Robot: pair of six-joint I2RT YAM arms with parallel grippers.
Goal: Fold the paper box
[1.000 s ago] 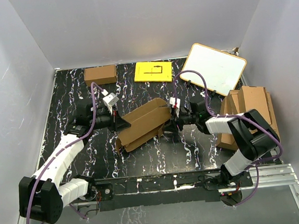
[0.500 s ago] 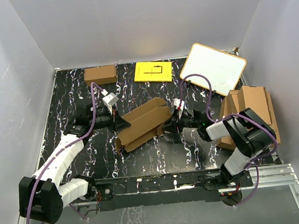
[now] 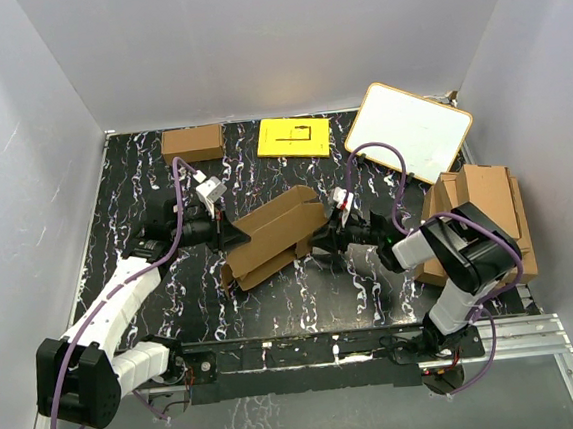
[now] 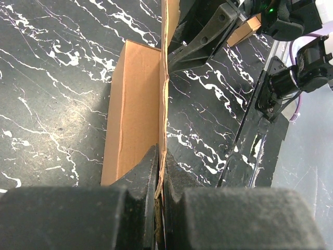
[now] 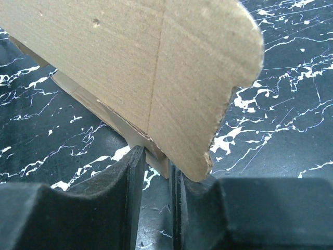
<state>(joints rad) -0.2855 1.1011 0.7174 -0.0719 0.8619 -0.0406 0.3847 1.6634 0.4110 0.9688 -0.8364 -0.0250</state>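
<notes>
The paper box, a half-formed brown carton, lies slantwise mid-table between both arms. My left gripper is shut on the thin upper edge of its left wall; in the left wrist view the fingertips pinch that cardboard edge. My right gripper is at the box's right end. In the right wrist view a small lower flap fills the narrow gap between the jaws of my right gripper, and a large rounded flap hangs above them.
A smaller brown carton and a yellow sheet lie at the back. A white board leans at the back right, above a pile of cardboard sheets. Grey walls close in three sides.
My right gripper has slid left up against the box's end and narrowed its jaws onto the lower flap. The left arm and its grip have not moved.
</notes>
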